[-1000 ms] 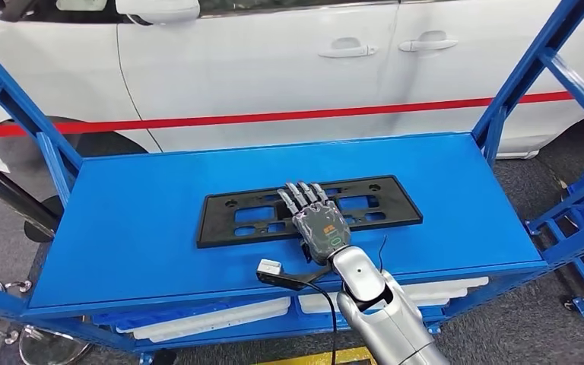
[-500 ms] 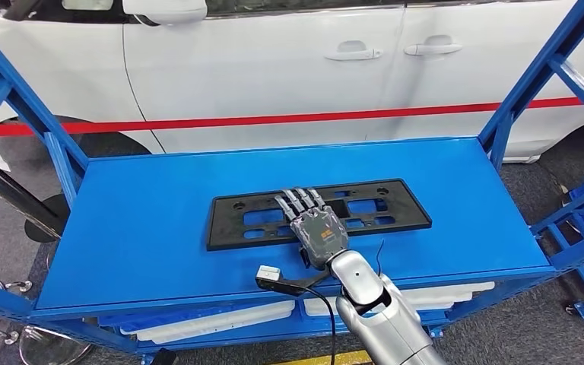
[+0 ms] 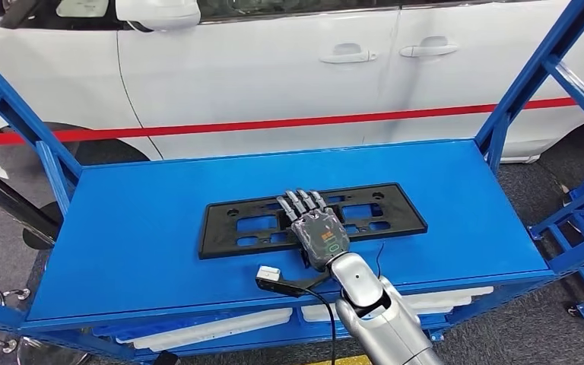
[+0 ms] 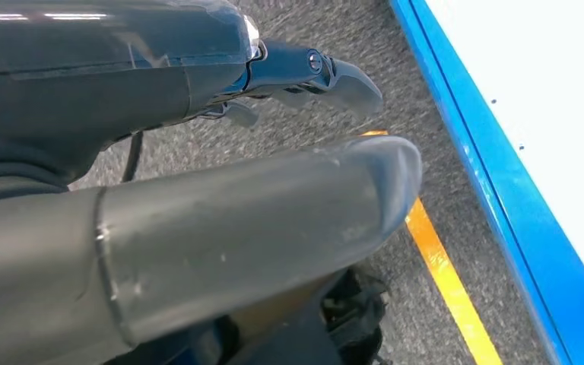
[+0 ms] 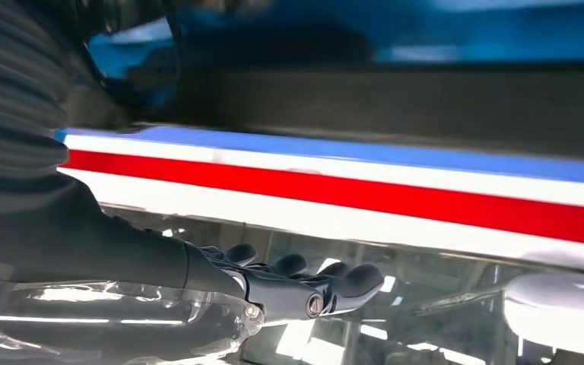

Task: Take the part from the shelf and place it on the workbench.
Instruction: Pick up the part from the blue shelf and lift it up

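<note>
On the top deck of a blue metal shelf cart [image 3: 144, 228], a flat black licence-plate frame [image 3: 251, 226] lies lengthwise near the middle, its cut-outs showing the blue surface beneath. The robot's right hand [image 3: 313, 230] reaches in from below and rests palm-down on the frame's near edge, fingers [image 3: 301, 202] stretched forward and slightly spread over the plastic. It appears to lie flat on the part rather than grip it, with nothing closed around the frame.

Behind the cart stands a white car [image 3: 274, 68] with a red stripe [image 3: 274, 120] along its doors. A small white-tipped device on a black cable [image 3: 270, 275] sits at the deck's front edge, just beside the wrist.

The likely trouble: the frame is thin and lies flush on a smooth deck, so the fingers may slide over it or push it away instead of getting under an edge. Lifted from one point, the long part could tilt, catch the cart's side posts, or slip free. The nearby cable could also snag.

Whether the thumb is hooked under the frame's edge is hidden by the palm. In the left wrist view, the left hand [image 4: 220, 198] hangs over grey floor beside an orange line [image 4: 445, 277]; its thumb and one dark finger show apart with nothing between them, though the other fingers are cut off. The right wrist view is blurred and reflective. The workbench cannot be identified.
</note>
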